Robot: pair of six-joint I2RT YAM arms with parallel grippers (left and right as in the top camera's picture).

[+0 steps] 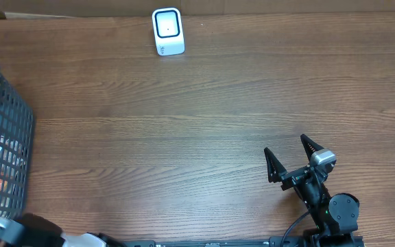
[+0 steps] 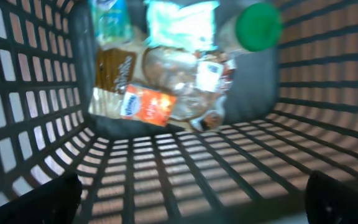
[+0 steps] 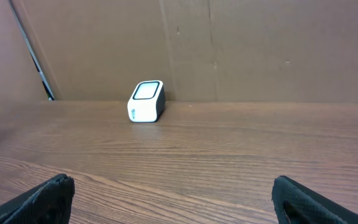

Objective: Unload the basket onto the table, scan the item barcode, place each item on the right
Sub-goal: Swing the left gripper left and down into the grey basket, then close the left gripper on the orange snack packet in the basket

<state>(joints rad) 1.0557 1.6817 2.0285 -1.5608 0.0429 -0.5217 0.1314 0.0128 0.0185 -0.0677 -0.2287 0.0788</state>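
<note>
Small white box scanner [image 1: 168, 31] stands at the brown wooden tabletop's [image 1: 204, 123] far edge, dark window toward the arms. In the grey mesh basket [image 1: 9, 130], blurred grocery packets [image 2: 179, 37]. An orange packet [image 2: 146, 104] lies slanted crosswise, barcode unreadable. Left tool [image 2: 191, 202], above the basket, and right tool [image 1: 284, 143] gape, released.

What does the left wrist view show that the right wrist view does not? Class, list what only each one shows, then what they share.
Only the left wrist view: the inside of a dark mesh basket holding piled groceries, among them an orange packet and a green cap. Only the right wrist view: a white scanner standing on the wooden table before a cardboard wall. Both: the left gripper and right gripper each open and empty, fingers at the bottom corners.
</note>
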